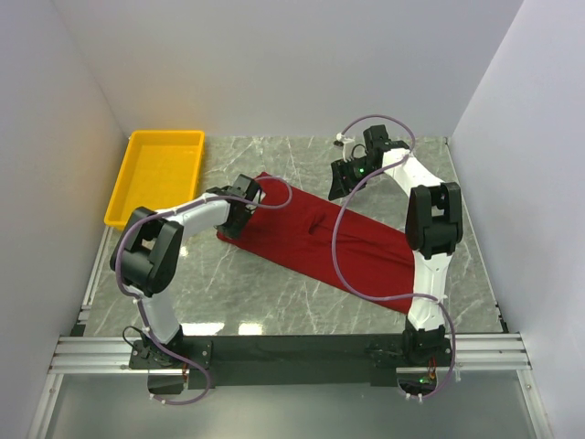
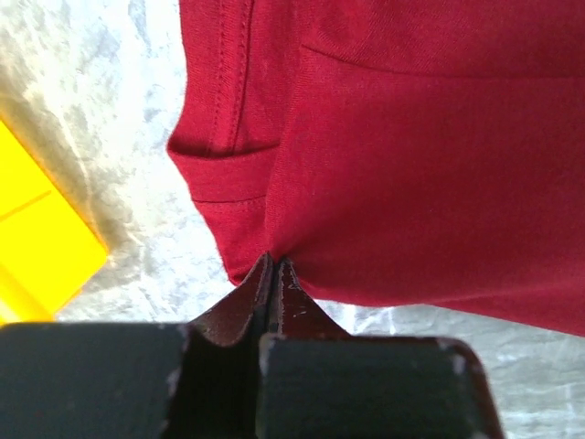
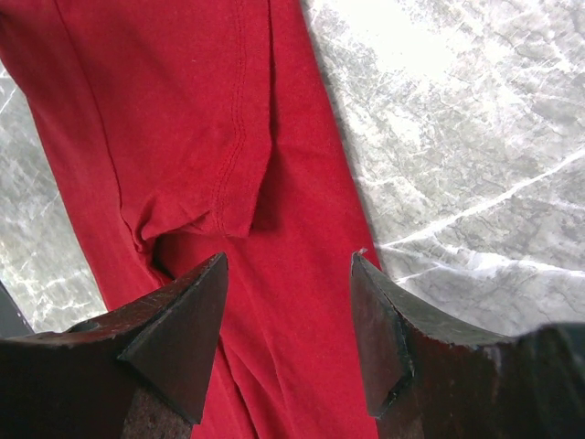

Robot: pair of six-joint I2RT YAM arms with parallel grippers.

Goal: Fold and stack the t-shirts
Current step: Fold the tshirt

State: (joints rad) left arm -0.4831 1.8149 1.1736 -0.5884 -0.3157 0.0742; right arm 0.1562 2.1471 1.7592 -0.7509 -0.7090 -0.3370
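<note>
The dark red t-shirt (image 1: 311,242) lies as a long folded strip, running diagonally from the middle of the marble table toward the near right. My left gripper (image 1: 239,218) is at the strip's left end. In the left wrist view the gripper (image 2: 274,262) is shut on the t-shirt (image 2: 411,165), with its hem edge puckered at the fingertips and a sleeve fold to the left. My right gripper (image 1: 343,186) hovers over the strip's far edge. In the right wrist view the gripper (image 3: 291,261) is open above the t-shirt (image 3: 183,110), a sleeve just beyond its fingers (image 3: 183,338).
A yellow tray (image 1: 164,135) stands at the back left, close to the left gripper, and its corner (image 2: 37,247) shows in the left wrist view. White walls enclose the table on three sides. Bare marble (image 3: 457,137) lies to the right of the shirt.
</note>
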